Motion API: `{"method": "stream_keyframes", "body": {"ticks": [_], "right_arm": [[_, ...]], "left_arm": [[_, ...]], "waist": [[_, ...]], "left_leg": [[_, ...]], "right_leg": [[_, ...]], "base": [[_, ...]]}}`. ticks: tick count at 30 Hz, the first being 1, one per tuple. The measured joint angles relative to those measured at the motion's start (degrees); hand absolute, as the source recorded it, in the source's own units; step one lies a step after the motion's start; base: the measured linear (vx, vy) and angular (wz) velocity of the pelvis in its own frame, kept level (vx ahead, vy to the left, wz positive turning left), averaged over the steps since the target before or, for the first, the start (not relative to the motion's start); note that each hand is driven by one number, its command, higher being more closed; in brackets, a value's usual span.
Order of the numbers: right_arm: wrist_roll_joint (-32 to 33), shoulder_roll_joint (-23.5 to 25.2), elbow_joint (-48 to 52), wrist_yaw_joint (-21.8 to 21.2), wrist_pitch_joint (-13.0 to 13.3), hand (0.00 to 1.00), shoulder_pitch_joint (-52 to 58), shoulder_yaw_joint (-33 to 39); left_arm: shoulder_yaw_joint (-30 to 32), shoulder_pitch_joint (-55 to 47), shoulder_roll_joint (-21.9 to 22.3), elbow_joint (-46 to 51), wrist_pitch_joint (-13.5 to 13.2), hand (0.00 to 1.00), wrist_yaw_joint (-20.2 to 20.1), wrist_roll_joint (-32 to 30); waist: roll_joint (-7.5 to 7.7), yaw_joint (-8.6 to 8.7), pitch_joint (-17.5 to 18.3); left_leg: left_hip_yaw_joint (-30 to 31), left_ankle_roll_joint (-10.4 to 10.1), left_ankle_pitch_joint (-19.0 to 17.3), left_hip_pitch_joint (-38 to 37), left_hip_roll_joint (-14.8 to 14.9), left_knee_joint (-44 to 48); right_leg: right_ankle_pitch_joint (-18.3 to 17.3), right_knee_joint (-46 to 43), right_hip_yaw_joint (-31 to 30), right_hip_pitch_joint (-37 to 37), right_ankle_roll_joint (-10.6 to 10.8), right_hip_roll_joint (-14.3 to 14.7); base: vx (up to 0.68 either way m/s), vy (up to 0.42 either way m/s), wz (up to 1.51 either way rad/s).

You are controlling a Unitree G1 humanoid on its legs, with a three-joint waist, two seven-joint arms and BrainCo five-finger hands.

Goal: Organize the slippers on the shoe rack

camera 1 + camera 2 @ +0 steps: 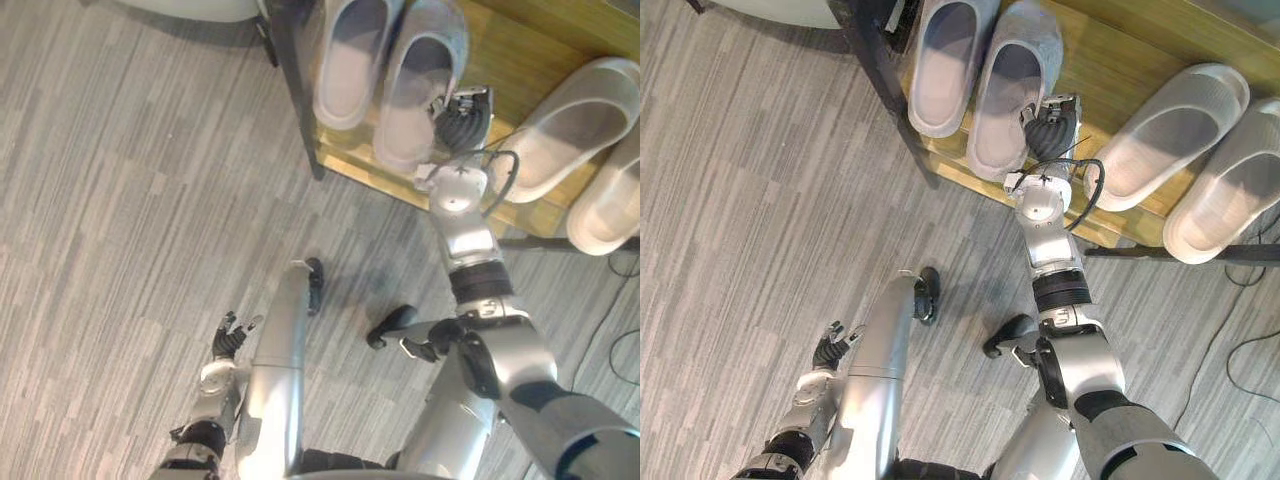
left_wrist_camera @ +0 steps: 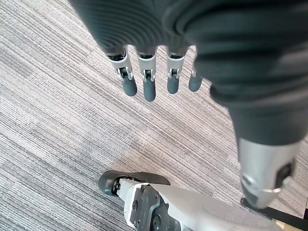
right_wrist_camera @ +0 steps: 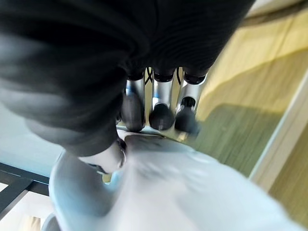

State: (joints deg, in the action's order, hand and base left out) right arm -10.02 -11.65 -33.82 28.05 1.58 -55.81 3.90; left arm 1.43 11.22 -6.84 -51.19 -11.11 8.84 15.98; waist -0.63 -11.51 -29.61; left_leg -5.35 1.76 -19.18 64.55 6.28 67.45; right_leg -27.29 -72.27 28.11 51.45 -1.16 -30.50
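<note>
**Right hand's fingers pinch the rim of a grey slipper on the rack**

The right hand (image 1: 462, 120) reaches up over the front edge of the shoe rack (image 1: 520, 60) and sits at the side of a grey slipper (image 1: 420, 70). In its wrist view the fingers (image 3: 161, 115) run down nearly straight and close together, their dark tips set on the slipper's rim. The thumb (image 3: 101, 156) lies against the slipper's wall on the other side. The rim sits between thumb and fingertips, so the hand is grasping the slipper by its edge. That view is blurred, and how firm the hold is cannot be told.

The held slipper lies on the rack's wooden shelf, toe pointing away from the robot and heel near the shelf's front edge. A second grey slipper (image 1: 350, 60) lies just beside it on the robot's left, pointing the same way, the two sides touching or nearly so. Further to the right on the same shelf lie two pale slippers (image 1: 575, 125), side by side and angled, well apart from the grey pair. The right hand is between the grey pair and the pale pair.

The left hand (image 1: 232, 338) hangs low over the carpeted floor (image 1: 120, 200), well apart from the rack. Its fingers (image 2: 149, 86) are released, straight and slightly spread, holding nothing.
</note>
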Motion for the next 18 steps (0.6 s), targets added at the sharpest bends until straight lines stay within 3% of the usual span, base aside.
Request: {"method": "stream_keyframes", "body": {"ticks": [10,18], "right_arm": [[1.33,0.27,0.26,1.38,0.04,0.0,-0.48,0.22],[1.51,2.71,10.71,1.71,1.39,0.0,7.55,0.39]], "left_arm": [[0.03,0.05,0.37,-0.09,0.1,0.0,1.01,0.13],[1.47,0.0,0.79,-0.49,0.3,0.0,1.2,0.11]], "waist": [[-0.24,-0.12,0.14],[-0.4,0.15,0.29]], "left_leg": [[-0.03,-0.28,-0.11,0.17,-0.41,-0.06],[-0.56,0.05,0.05,-1.82,-0.17,-1.04]], "right_leg": [[-0.09,-0.21,0.17,0.0,0.04,-0.51],[-0.06,0.74,-0.17,-1.42,0.03,-0.09]], "base": [[0.01,0.015,0.03],[0.01,0.004,-0.01]]}}
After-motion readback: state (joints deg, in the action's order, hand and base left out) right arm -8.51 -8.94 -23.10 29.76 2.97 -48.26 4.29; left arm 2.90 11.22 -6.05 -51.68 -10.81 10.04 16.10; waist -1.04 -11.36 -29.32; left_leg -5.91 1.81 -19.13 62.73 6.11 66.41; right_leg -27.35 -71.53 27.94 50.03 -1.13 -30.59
